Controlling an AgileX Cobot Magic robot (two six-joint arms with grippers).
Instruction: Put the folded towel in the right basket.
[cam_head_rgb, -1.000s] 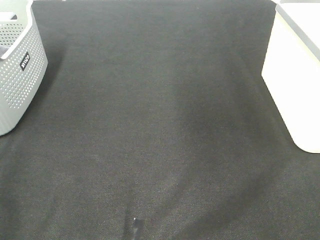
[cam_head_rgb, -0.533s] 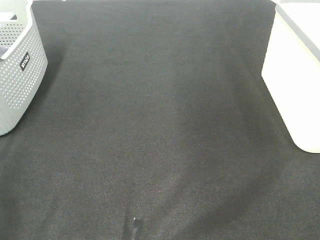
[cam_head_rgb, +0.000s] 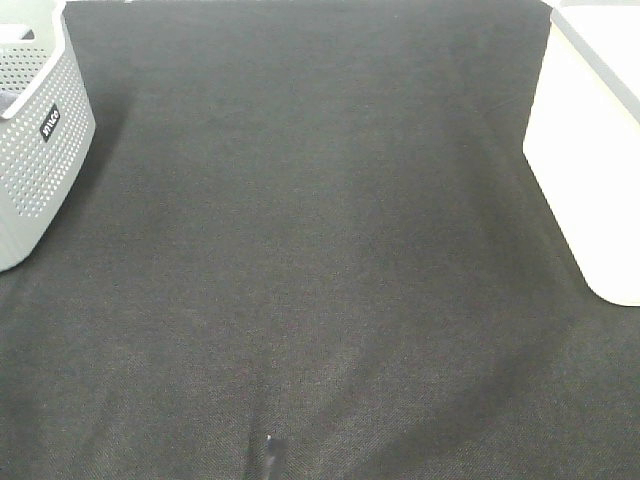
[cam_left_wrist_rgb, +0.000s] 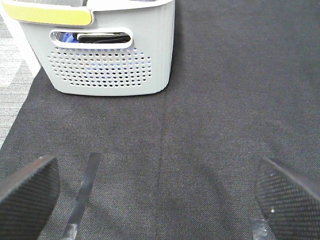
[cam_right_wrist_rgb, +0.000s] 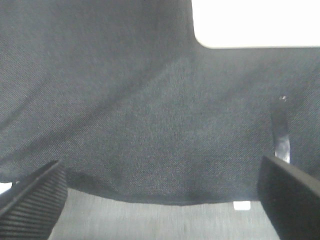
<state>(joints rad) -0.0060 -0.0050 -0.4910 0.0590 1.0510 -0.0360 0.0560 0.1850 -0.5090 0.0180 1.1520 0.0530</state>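
No folded towel lies on the black cloth. The grey perforated left basket stands at the far left; in the left wrist view a yellow-green band lies on its rim, and dark and blue cloth shows through its handle slot. The white right basket stands at the far right and also shows in the right wrist view. My left gripper is open and empty, short of the grey basket. My right gripper is open and empty over the cloth's front edge. Neither gripper shows in the high view.
The black cloth covers the table between the baskets. A thin dark strip lies near the front edge at the middle; it also shows in the right wrist view. Grey floor lies past the cloth's edge.
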